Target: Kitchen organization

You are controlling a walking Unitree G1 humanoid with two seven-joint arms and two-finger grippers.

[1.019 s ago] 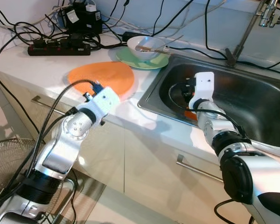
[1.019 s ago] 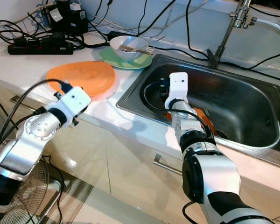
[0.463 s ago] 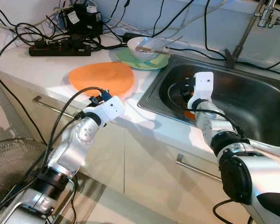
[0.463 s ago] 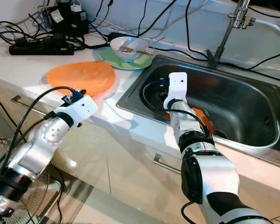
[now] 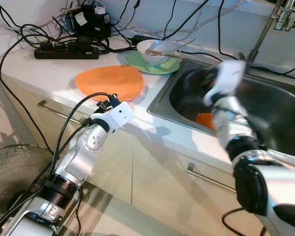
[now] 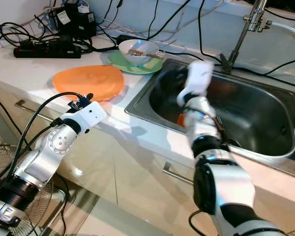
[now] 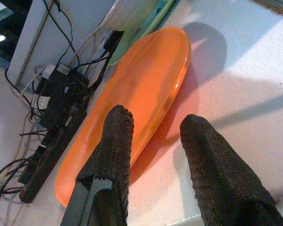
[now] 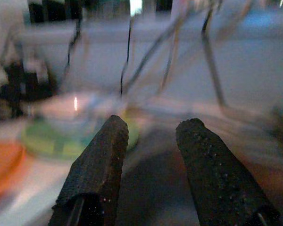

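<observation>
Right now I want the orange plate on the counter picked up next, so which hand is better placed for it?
Left. The left hand is open just short of the orange plate's near rim, pointing at it. The right hand, also open, is over the sink, beyond the plate.

right end effector (image 8: 148, 155) lifted up out of the sink (image 5: 265, 105) since a second ago, now blurred above the basin, fingers apart. left end effector (image 7: 155, 141) barely moved, still over the desk (image 5: 49, 69) edge near the orange plate (image 5: 109, 81), fingers apart.
</observation>
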